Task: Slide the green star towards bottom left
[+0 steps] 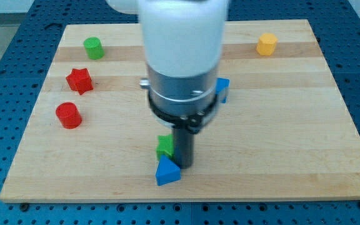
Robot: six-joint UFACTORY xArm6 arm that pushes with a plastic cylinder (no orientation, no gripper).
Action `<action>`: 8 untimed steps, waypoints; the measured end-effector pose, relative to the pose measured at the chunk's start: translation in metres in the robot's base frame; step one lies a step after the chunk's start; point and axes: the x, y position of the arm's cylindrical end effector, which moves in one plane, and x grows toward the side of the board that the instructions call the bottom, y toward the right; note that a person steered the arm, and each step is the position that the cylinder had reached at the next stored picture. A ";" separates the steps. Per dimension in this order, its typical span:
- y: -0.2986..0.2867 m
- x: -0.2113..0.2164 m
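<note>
Camera view, the only one. Dark rod coming straight down near the bottom middle of the wooden board (280, 125); my tip (185, 165) resting on the wood, its very end partly masked by the blue triangle (167, 172) just to the view's lower left. No fingers to speak of: a bare rod, nothing to open or clamp. Green star (165, 146) touching or nearly touching the tip's left side, half hidden behind the rod, so its star shape only partly readable. Blue triangle directly below the star, seemingly in contact with it, sitting in the path toward bottom left.

Tip placed on the star's right, probably to shove leftward; a push from upper right likely needed for the diagonal.

Board's bottom edge close below the triangle, little room downward; open wood stretching left of the tip. Well off to the upper left: red cylinder (68, 115), red star (79, 80), green cylinder (93, 47). Another blue block (222, 87) just above right, behind the arm; yellow block (267, 44) far upper right.
</note>
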 end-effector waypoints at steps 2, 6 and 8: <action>-0.029 -0.037; -0.090 -0.045; -0.151 -0.044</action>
